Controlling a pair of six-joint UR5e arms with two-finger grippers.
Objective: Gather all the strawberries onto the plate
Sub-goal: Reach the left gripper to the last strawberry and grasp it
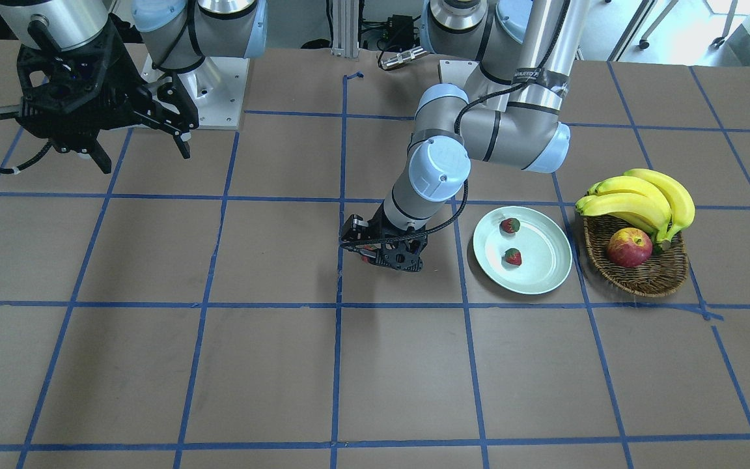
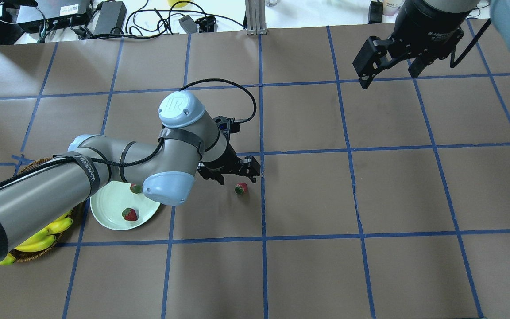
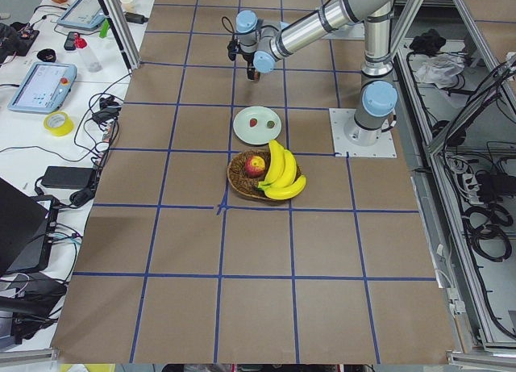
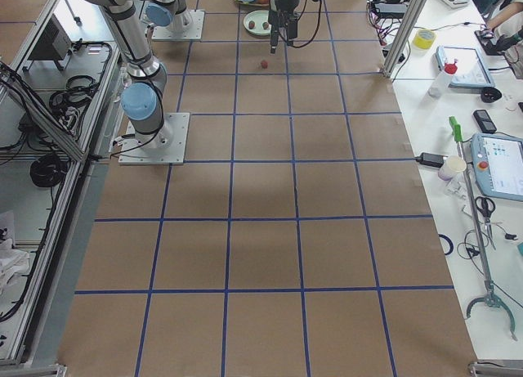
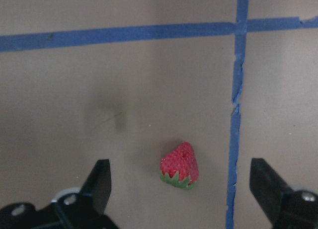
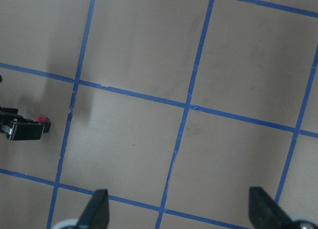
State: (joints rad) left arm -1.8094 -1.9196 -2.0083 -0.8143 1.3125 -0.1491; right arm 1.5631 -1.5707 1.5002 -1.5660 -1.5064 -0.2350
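You are looking steeply down from your own side of the surface (image 1: 219, 378), and again from the opposite side. Two end cameras are viewing it lengthwise from afar. The left wrist camera is sitting close above a strawberry (image 5: 180, 166) that the overhead view is also catching.

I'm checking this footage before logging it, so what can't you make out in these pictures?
Front view: the left gripper hides the loose strawberry.
Overhead: the left arm covers most of the basket.
Right side view: what lies on the plate is too small.
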